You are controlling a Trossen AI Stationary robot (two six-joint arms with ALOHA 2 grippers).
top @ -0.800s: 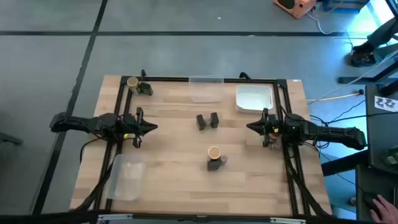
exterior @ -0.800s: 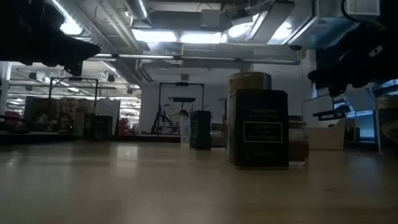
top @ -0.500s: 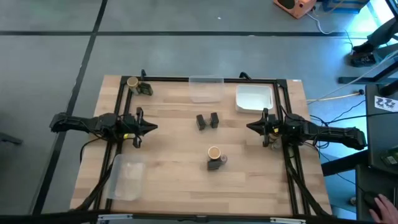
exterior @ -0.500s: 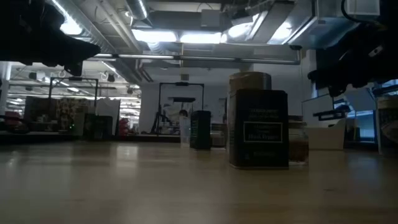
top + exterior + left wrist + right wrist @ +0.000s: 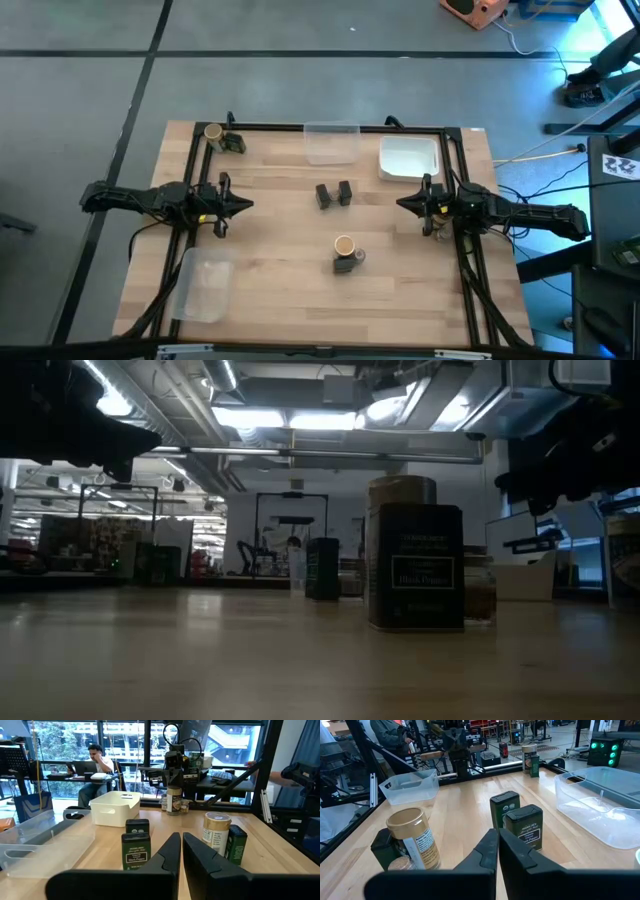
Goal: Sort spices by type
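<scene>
Nothing has moved since the earlier frames. Sorting has barely begun, we judge: two dark jars (image 5: 333, 194) stand paired mid-surface, a tan-topped jar (image 5: 343, 245) touches another dark jar (image 5: 344, 264) nearer the front, and one more tan-topped jar (image 5: 212, 132) sits at the far left corner. All stand upright, long axes vertical. We see the left claw (image 5: 240, 204) and the right claw (image 5: 404, 204) narrow, nearly closed, empty, at the sides of the surface (image 5: 270, 280).
</scene>
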